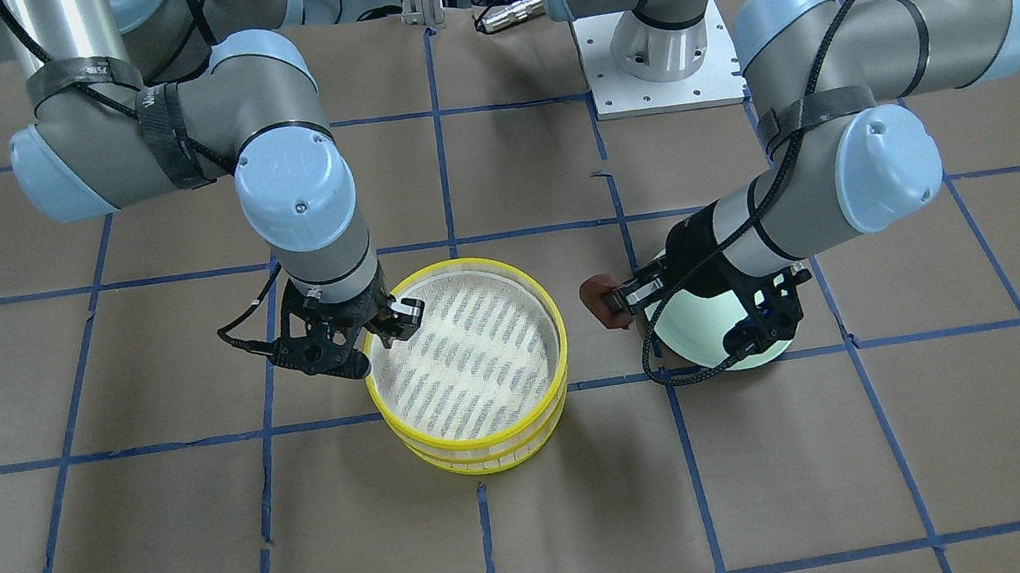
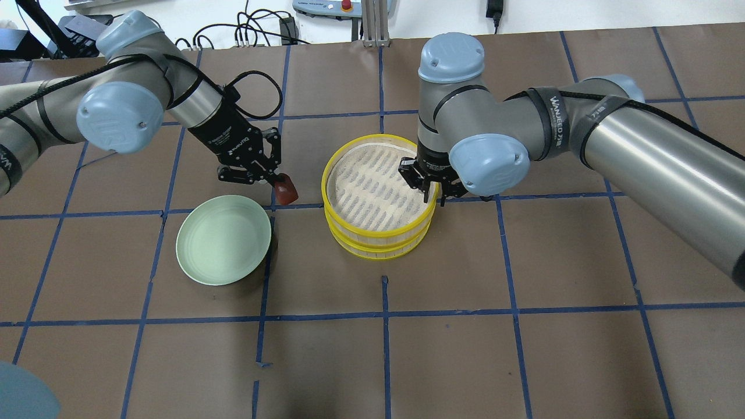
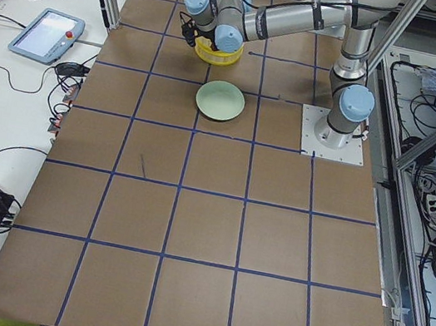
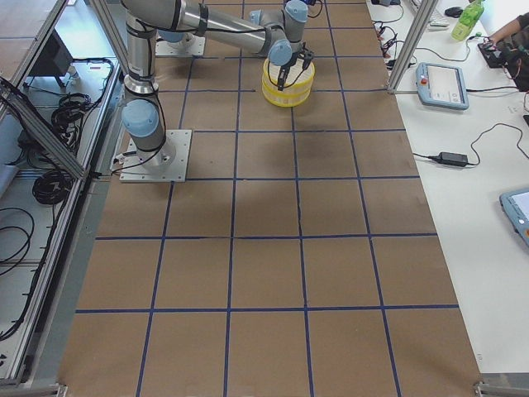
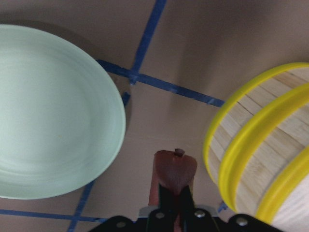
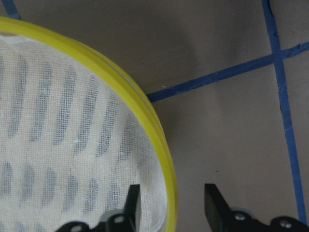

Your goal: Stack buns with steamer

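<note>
I judge the step in hand to be loading the top tier. My left gripper [image 2: 278,181] is clamped on a bun [image 2: 286,193] and carries it off the table, just beside the steamer [image 2: 378,241] on its plate-facing side. The bun is not yet over the steamer's rim.

My right gripper [image 2: 429,192] sits on the opposite side of the steamer. Its fingers are spread and astride the top rim, one over the liner and one outside, and they grip nothing. The wrist view shows a gap on both sides of the rim.

Next I would lift the bun across the near rim, lower it onto the liner and then let go. The bun must clear the yellow edge, and it must land away from my right fingers. I might pinch the rim first to steady the stack, but that is my guess.

The bun is reddish brown, smooth and rounded, with a small nub at its tip in the left wrist view. The steamer is two round tiers of pale wood slats, each banded in bright yellow. A thin white cloth [image 2: 372,180] covers the top tier, and dark slots show through it. It looks soft enough to shift under a dragged bun. The plate [image 2: 224,238], beyond the bun from the steamer, is pale green, glossy, round and shallow.
</note>
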